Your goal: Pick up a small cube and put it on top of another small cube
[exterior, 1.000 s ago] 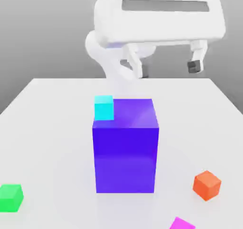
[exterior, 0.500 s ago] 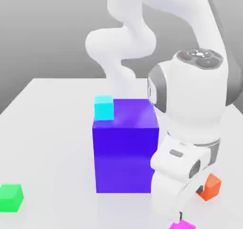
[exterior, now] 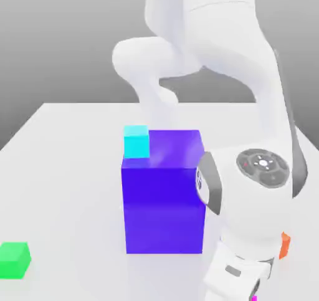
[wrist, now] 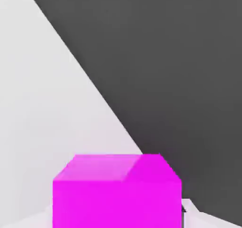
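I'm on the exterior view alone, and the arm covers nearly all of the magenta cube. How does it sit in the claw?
Observer: The hand view has the magenta cube between the fingers of the claw, one at each of two opposite sides, closed on it.
Operator: Anything near it that I should know about?
Observer: Yes, the table ends there: its straight edge runs slantwise behind the cube in the picture, with dark ground beyond.
Operator: Is the cube off the table yet?
Observer: I can't tell from this. What I can add is that one of its faces is part paler, part deeper magenta, split along a slanting line.
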Robot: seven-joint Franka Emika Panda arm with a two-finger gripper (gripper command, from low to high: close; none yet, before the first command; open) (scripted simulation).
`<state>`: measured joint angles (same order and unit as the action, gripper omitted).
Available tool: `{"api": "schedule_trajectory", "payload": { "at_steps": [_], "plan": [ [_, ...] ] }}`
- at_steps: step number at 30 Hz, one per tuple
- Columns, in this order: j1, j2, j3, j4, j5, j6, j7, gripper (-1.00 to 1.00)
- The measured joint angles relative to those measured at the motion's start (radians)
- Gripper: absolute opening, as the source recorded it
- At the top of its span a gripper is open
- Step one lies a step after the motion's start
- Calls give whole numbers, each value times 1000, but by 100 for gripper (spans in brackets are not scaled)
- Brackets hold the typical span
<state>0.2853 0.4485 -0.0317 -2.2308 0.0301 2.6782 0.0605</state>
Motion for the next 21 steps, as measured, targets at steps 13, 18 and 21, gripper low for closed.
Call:
{"api": "schedule_trajectory", "payload": {
  "at_steps": [13, 18, 21],
  "plan": [
    [-357, -200, -214, -125, 64, -87, -334, -100],
    [-563, -101, -248, -114, 178, -9, -545, 100],
    [-563, -101, -248, -114, 178, -9, -545, 100]
  ]
}}
